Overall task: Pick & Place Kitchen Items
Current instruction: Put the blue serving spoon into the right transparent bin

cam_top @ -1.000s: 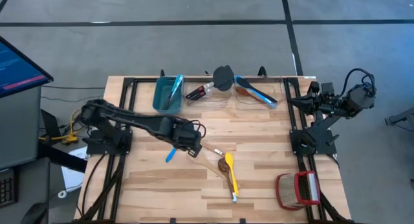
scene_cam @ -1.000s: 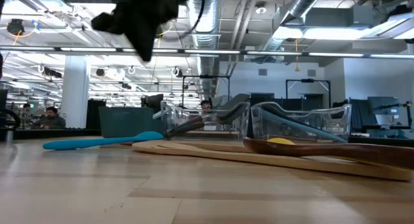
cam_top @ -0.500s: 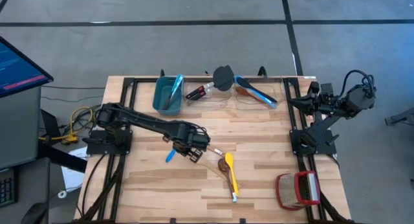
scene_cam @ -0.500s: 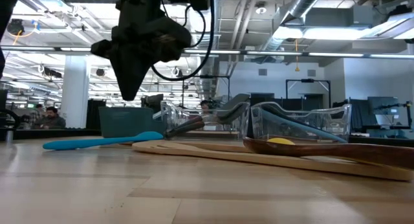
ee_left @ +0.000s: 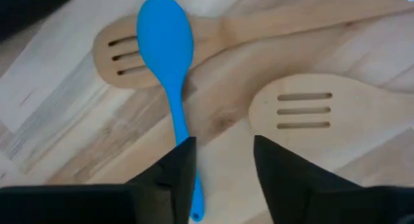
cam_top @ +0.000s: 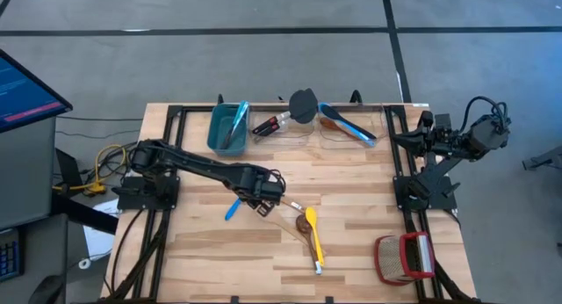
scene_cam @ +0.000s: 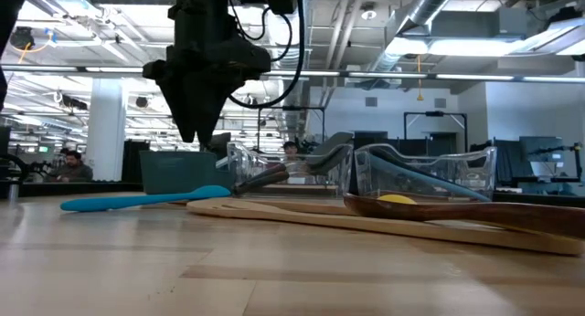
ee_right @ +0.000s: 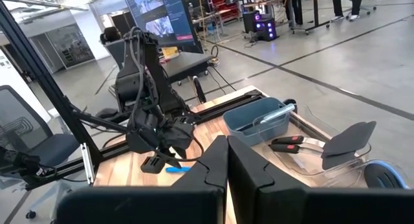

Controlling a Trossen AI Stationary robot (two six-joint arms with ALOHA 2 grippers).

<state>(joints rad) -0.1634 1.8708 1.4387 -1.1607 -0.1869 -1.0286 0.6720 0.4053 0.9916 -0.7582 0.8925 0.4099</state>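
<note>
Seen from above, the left end effector (cam_top: 262,197) hovers over the middle of the wooden bench (cam_top: 351,251), fingers parted and holding nothing, the left finger over the handle of a blue silicone spoon (ee_left: 167,49) lying across a slotted wooden spatula (ee_left: 123,48). The right end effector (ee_right: 228,160) waits closed and empty at the bench's right edge.

Below your left gripper (ee_left: 223,166) bare wood shows between the fingers. The blue spoon (ee_left: 167,49) crowds it at ten o'clock, a slotted wooden spoon (ee_left: 310,111) at two. Toward six o'clock runs the blue spoon's handle.
</note>
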